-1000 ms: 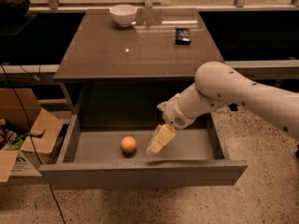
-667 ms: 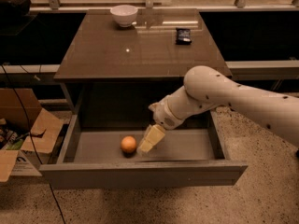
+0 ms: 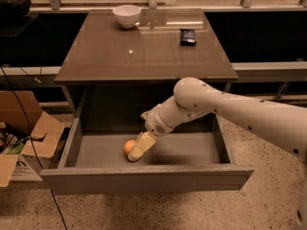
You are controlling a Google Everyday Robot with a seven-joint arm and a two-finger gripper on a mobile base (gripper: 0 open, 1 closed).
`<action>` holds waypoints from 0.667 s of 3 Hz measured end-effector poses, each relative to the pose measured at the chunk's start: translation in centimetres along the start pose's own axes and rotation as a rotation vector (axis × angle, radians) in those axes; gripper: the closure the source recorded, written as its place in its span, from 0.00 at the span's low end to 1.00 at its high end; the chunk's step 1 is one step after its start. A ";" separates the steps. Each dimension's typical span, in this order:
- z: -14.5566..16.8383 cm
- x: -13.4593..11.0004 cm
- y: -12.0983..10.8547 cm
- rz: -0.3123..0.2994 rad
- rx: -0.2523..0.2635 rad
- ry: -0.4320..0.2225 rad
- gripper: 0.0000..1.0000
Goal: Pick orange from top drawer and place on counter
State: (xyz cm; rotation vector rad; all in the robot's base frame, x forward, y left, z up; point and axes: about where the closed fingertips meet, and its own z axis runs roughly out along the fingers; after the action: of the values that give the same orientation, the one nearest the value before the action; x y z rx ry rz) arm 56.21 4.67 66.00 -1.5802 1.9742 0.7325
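One orange (image 3: 128, 146) lying left of centre in the pulled-out top drawer (image 3: 144, 178), below the desk (image 3: 144, 51). Robot's claw (image 3: 141, 147) down inside the drawer, touching the fruit's right side; grip width impossible to tell. Up on the desk, white bowl (image 3: 126, 15) and dark packet (image 3: 187, 36).

Orange (image 3: 128, 146) in top drawer (image 3: 144, 178), gripper (image 3: 138, 152) jaws against it

The arm (image 3: 240, 110) is thick, smooth and white, speckled with small dark dots. Its pale yellow gripper (image 3: 138, 151) sits in the drawer (image 3: 144, 178), the orange (image 3: 128, 146) just left of it.
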 end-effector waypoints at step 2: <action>4.6 1.5 -0.9 0.056 -0.046 -0.027 0.25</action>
State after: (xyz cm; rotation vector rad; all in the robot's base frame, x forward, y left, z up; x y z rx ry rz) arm 57.04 6.60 61.48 -1.5385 2.0023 0.8234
